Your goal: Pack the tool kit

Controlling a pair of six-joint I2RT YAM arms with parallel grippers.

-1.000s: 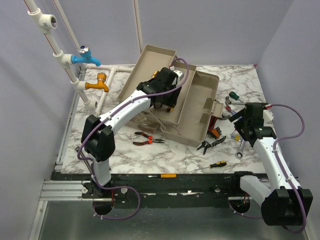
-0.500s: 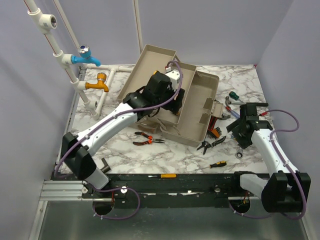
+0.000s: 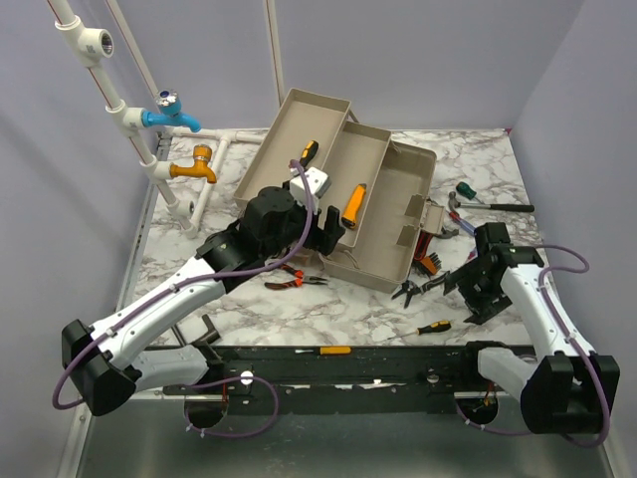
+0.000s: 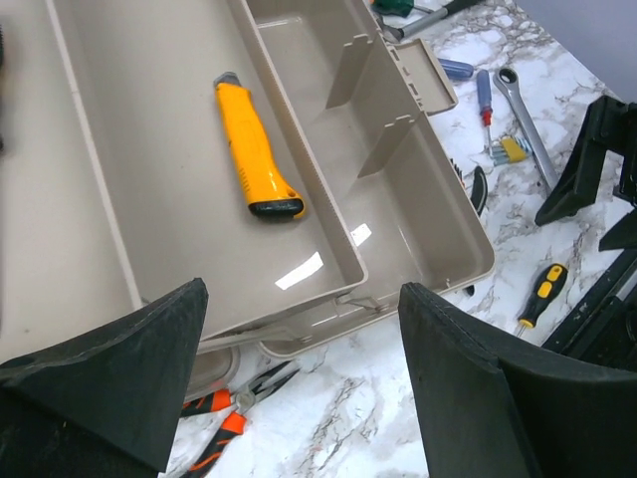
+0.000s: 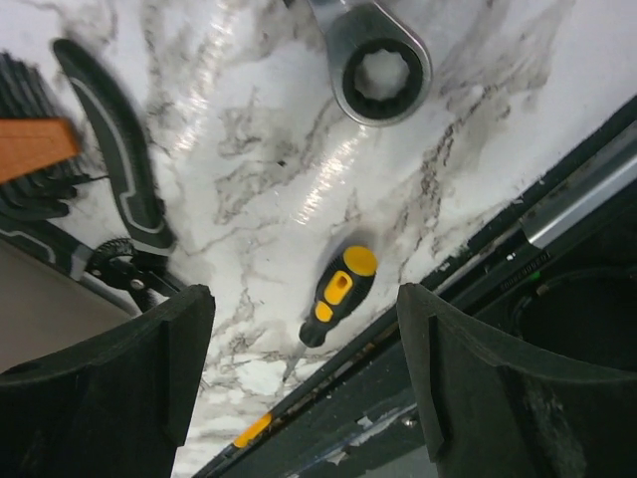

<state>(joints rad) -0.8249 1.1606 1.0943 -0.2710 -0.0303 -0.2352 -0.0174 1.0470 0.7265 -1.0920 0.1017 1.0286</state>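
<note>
Left gripper (image 4: 299, 297): fingers spread wide, nothing held. It hangs over the near-left rim of the toolbox (image 3: 396, 204), pointing into it. In the left wrist view the near rim of the middle tray runs right across the gap between the fingertips. Toolbox stands open mid-table on the marble top (image 3: 348, 311), trays fanned out toward the back-left, deep main compartment on its right side. Yellow utility knife (image 4: 256, 149) lies flat in the middle tray, beyond the fingertips and clear of them. A black-and-yellow screwdriver (image 3: 309, 151) lies in the far tray. Orange-handled pliers (image 3: 294, 280) sit on the marble just outside the box's near wall, under the left gripper. Right gripper (image 5: 301, 299): also released, empty, well to the right of the toolbox and nearer the front. It hovers above a small yellow-and-black screwdriver (image 5: 336, 289) lying loose on the marble close to the front rail (image 3: 398, 356). In the right wrist view that screwdriver shows in the gap between the fingers; can't tell how high above it they are. Dark-handled pliers (image 5: 117, 164) lie between that gripper and the toolbox's right end. Ring end of a wrench (image 5: 378, 65) is near the small screwdriver, not touching it. Green-handled tool (image 3: 465, 191) lies on the marble to the right of the box, toward the back. White pipes with a blue tap (image 3: 171, 118) and an orange tap (image 3: 194, 167) stand at the back-left.
</note>
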